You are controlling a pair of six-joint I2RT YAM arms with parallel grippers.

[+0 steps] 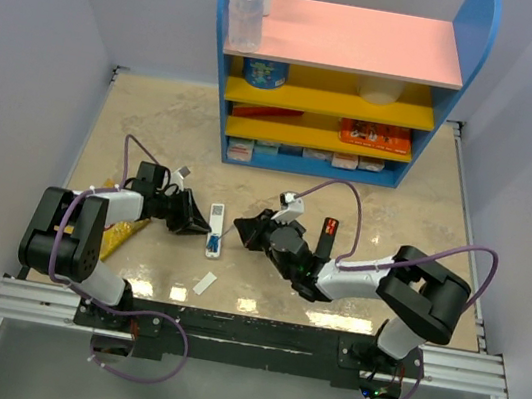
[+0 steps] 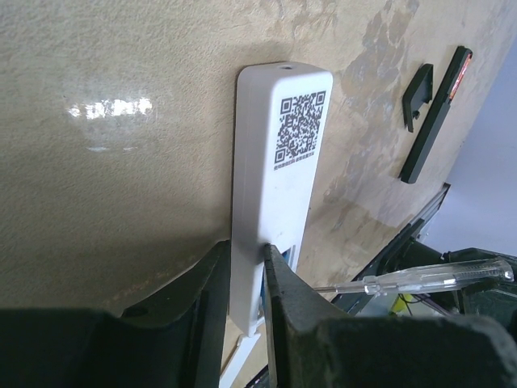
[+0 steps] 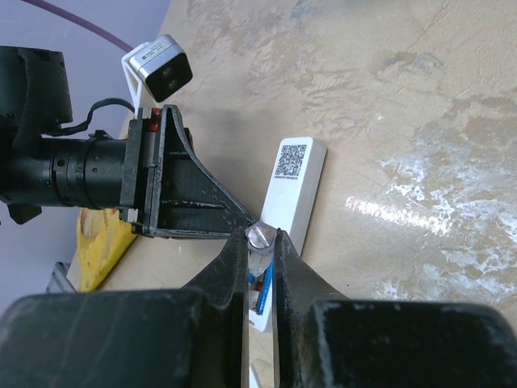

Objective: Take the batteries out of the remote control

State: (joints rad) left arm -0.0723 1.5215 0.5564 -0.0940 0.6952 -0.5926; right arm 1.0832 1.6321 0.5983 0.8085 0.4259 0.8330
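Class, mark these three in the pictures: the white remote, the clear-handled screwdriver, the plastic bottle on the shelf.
white remote (image 2: 279, 202), left wrist view, on its back below the QR code.
clear-handled screwdriver (image 2: 428, 278), left wrist view, on the middle of its handle.
plastic bottle (image 1: 245, 4), top external view, on its body.

Left arm (image 1: 113, 206), rail (image 1: 462, 370) left end: black joints, pale grey link shells, purple cable looped base to wrist. Right arm (image 1: 423, 295), rail right end: same build, same purple cable. Jaws: matte black, wedge-shaped. Left wrist camera (image 3: 157, 69): white housing, dark lens.
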